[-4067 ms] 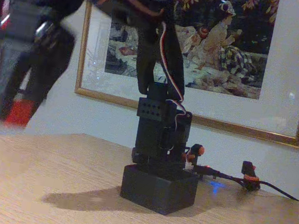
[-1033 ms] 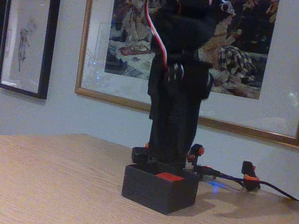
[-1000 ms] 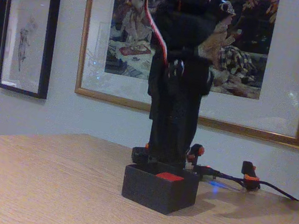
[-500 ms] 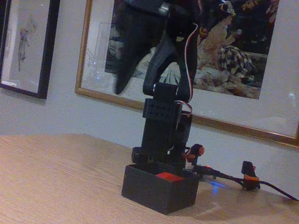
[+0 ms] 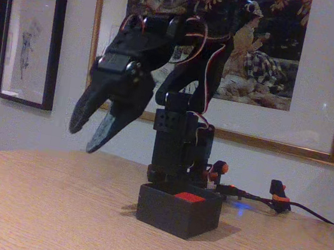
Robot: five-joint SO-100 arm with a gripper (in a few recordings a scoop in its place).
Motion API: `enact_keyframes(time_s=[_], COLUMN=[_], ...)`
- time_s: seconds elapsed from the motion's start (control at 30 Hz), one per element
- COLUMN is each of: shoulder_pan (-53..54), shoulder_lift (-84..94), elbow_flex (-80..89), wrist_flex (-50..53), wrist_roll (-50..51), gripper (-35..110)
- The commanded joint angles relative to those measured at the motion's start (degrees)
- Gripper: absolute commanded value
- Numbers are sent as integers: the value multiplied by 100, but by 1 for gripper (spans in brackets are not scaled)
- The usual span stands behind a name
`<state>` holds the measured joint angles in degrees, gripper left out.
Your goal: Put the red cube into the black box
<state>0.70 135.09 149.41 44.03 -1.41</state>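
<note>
The red cube (image 5: pixel 190 198) lies inside the black box (image 5: pixel 174 212), its top face showing just above the rim. The box stands on the wooden table in front of the arm's base. My black gripper (image 5: pixel 85 138) hangs in the air to the left of the box, well above the table, pointing down and leftward. Its two fingers are spread apart with nothing between them.
The arm's base and upright column (image 5: pixel 179 146) stand right behind the box. Black cables with orange-red clips (image 5: pixel 278 195) run off to the right along the table (image 5: pixel 42 207). Framed pictures hang on the wall behind.
The arm has swung out from above the box toward the left and lowered its gripper. The red cube, held in the gripper in the earliest frame, stays in the box.
</note>
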Motion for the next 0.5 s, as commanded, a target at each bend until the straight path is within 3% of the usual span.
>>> enact_keyframes(time_s=[0.0, 0.47], shoulder_pan=[-35, -9], shoulder_lift=[589, 2435], elbow_flex=[448, 1468], wrist_flex=[-18, 747], wrist_roll=[-141, -70], gripper=[19, 16])
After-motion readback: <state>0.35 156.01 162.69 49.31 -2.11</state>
